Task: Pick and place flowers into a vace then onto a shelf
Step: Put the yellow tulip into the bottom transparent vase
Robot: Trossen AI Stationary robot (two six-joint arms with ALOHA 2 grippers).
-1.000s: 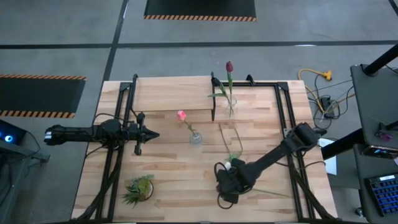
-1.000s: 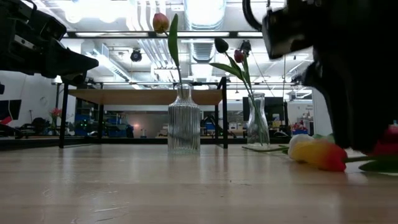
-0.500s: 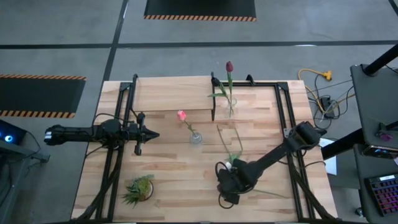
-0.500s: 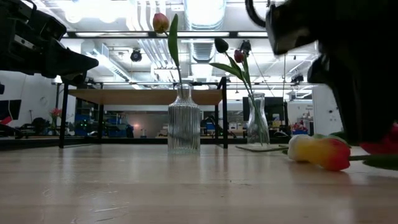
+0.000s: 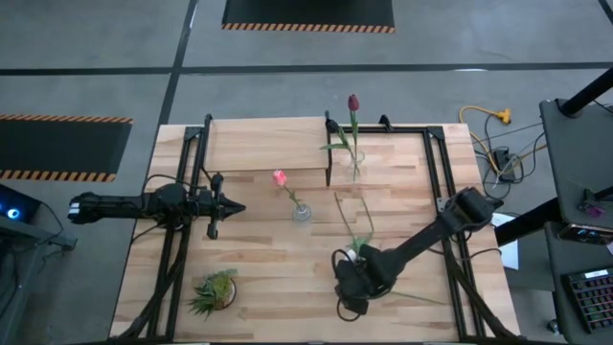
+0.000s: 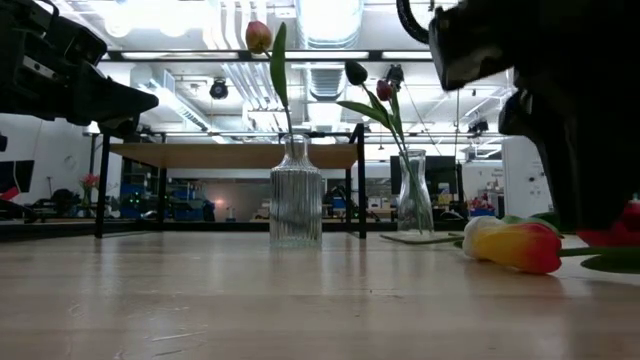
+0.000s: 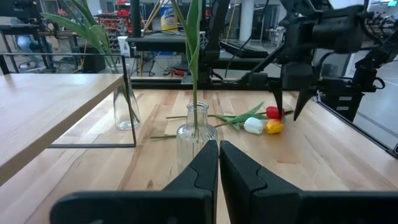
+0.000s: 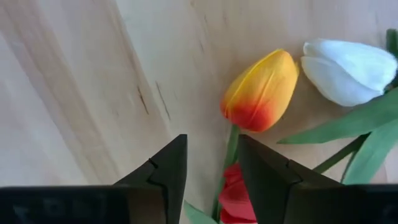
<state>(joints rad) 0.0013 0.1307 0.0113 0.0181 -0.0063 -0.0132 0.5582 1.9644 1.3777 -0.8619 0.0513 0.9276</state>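
Three loose tulips (image 8: 262, 92) lie on the near-right table under the right gripper (image 8: 211, 167), whose narrowly parted fingers straddle the orange-yellow stem. Farther back, ribbed vase (image 6: 296, 206) before the shelf and clear vase (image 6: 414, 195) to the right of the shelf each hold flowers; the left gripper (image 7: 218, 163) hovers left, pressed closed. No readable writing shows.

Both arms are dark, nearly black, built of slim tubular links joined by bulkier rounded joint housings. The left arm (image 5: 144, 205) shows as a long thin rod that widens into a blocky wrist section with short side stubs. The right arm (image 5: 421, 240) has a chunky rounded elbow housing and a thick, boxy wrist. The left gripper (image 7: 219, 163) has two matte black fingers, flat-sided and tapering to narrow tips, mounted on a wide dark crossbar. The right gripper (image 8: 212, 168) has the same angular black fingers, with bevelled edges and smooth faces.
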